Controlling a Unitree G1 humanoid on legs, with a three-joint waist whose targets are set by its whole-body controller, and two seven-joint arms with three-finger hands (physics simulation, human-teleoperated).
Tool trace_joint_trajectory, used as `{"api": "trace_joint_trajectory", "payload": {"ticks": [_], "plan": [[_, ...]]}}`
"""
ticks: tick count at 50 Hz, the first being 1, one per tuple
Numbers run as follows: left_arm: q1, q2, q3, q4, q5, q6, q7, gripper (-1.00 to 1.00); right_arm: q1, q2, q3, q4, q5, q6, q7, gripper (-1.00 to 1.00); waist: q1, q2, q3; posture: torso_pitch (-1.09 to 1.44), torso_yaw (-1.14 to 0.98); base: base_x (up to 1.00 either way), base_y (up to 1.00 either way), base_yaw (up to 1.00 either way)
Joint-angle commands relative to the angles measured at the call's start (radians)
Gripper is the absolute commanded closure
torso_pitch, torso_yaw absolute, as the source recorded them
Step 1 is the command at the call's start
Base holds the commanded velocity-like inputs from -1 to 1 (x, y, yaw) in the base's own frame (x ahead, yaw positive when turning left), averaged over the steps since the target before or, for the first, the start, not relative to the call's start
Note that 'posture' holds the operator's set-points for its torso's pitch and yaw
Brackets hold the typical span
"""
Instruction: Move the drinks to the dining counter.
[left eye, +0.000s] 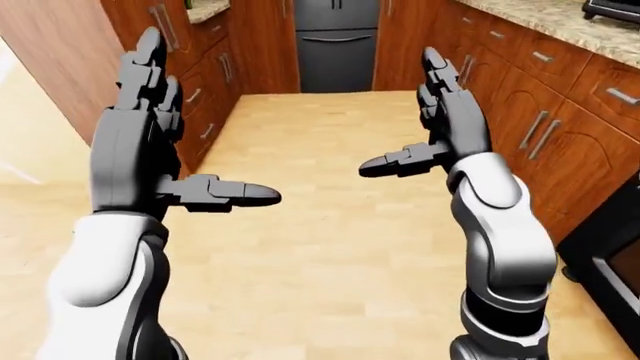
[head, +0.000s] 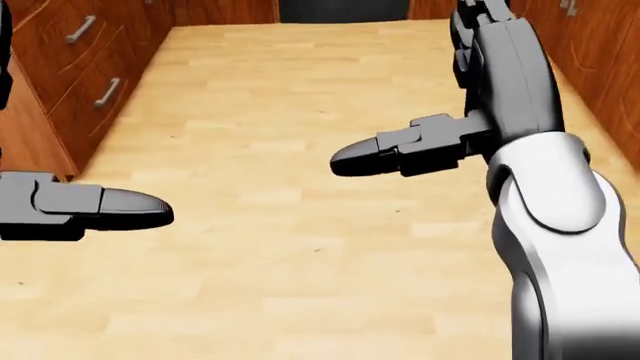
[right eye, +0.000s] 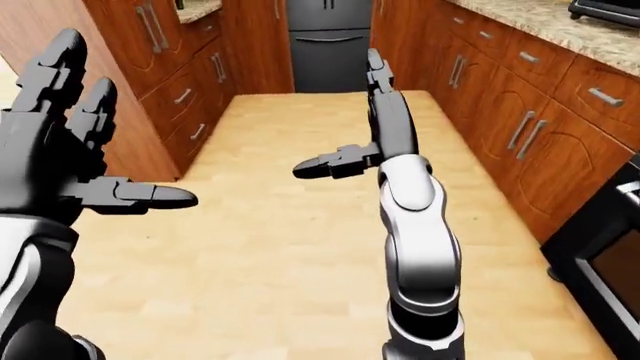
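Kitchen aisle, both hands raised, no drinks in view.
Left robot hand and right robot hand spread open, empty, above wood floor; cabinets flank; dark refrigerator beyond.

Your dark grey three-fingered left hand is cut off by the head view's left edge, only its thumb showing; the black appliance on the speckled stone counter is clipped at the left-eye view's top right corner
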Motion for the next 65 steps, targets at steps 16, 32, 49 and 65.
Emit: {"api": "trace_joint_trajectory", "payload": {"ticks": [16,32,49,65], "plan": [[-0.025,-0.011,-0.014,-0.014,0.019,-0.041,0.007,-1.00,-0.024,-0.012,-0.007,-0.045,-0.011,-0.059,0.005,-1.00,-0.025,-0.101,-0.016,0.00,0.00,0.93,0.00,0.00],[-0.016,-0.010,-0.003,-0.023,0.011,-0.040,0.004,-1.00,-0.010,0.002,0.004,-0.045,-0.026,-0.075,0.007,-1.00,0.024,-0.002,-0.033,0.00,0.00,0.94,0.00,0.00],[-0.020,-0.005,0.002,-0.030,0.003,-0.029,0.007,-1.00,-0.010,0.004,0.003,-0.059,-0.031,-0.068,0.012,-1.00,-0.020,0.026,-0.048,0.00,0.00,0.94,0.00,0.00],[-0.023,-0.001,-0.002,-0.034,0.001,-0.024,0.009,-1.00,-0.006,0.004,0.005,-0.063,-0.031,-0.069,0.014,-1.00,-0.008,-0.096,0.014,0.00,0.00,0.94,0.00,0.00]]}}
